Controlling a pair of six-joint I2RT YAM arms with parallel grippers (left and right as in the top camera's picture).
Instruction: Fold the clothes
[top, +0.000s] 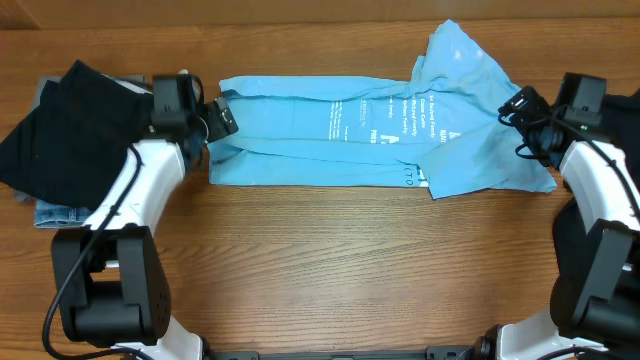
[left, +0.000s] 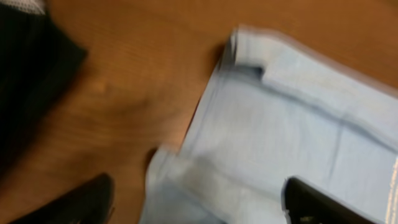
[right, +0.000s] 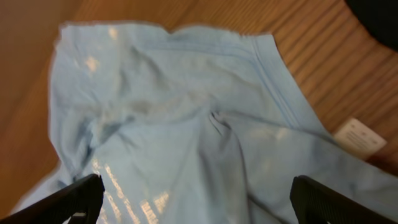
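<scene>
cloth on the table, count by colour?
light blue T-shirt: 1
black garments: 2
denim-blue cloth: 1, mostly hidden under the left black one
grey cloth edge: 1, only a sliver shows
Total: 5
</scene>
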